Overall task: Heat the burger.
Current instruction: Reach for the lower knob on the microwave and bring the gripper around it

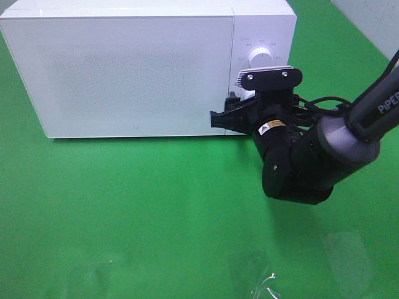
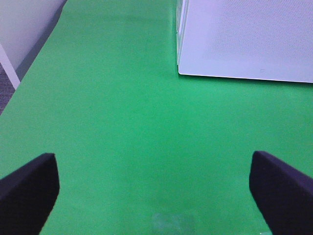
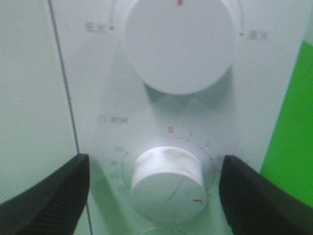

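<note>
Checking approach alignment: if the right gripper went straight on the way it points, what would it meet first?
Most likely the lower dial on the microwave control panel. It sits centred between the open jaws of the right gripper; how near it is cannot be judged.

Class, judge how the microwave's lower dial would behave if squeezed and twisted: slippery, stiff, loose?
The lower dial looks smooth, glossy and white, so it may slip under a light squeeze. Round and mounted on the microwave panel, it should probably turn rather than lift off. The broad microwave likely stays put.
</note>
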{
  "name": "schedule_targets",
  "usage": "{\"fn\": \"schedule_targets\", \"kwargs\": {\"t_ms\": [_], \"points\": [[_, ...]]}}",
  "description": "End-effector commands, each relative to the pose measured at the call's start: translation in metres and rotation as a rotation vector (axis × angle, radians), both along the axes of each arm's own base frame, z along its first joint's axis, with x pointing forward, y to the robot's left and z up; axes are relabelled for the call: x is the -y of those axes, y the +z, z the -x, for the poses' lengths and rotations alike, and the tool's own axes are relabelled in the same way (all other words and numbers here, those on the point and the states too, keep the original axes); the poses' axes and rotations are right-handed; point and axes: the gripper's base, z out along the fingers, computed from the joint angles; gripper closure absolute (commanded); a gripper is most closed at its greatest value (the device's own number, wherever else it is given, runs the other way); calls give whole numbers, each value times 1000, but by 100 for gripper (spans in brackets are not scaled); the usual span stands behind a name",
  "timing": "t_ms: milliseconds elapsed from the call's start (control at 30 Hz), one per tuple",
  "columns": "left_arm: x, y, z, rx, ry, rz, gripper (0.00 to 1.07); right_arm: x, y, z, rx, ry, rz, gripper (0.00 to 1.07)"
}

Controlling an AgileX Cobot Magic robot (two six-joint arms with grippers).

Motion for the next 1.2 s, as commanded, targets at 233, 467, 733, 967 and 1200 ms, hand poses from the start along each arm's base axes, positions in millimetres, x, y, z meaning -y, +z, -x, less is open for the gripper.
{"fn": "schedule_targets", "kwargs": {"t_ms": [233, 467, 733, 967, 1200], "points": [[0, 0, 2, 27, 0, 4, 9, -2, 4, -3, 23, -8, -12, 37], [0, 0, 2, 27, 0, 4, 9, -1, 3, -3, 12, -15, -15, 54], [0, 0, 2, 27, 0, 4, 9, 1, 1, -4, -11, -17, -12, 105], [0, 0, 2, 27, 0, 4, 9, -2, 2, -3, 6, 21, 0, 107], [0, 0, 2, 27, 0, 4, 9, -2, 5, -4, 33, 20, -3, 107]]}}
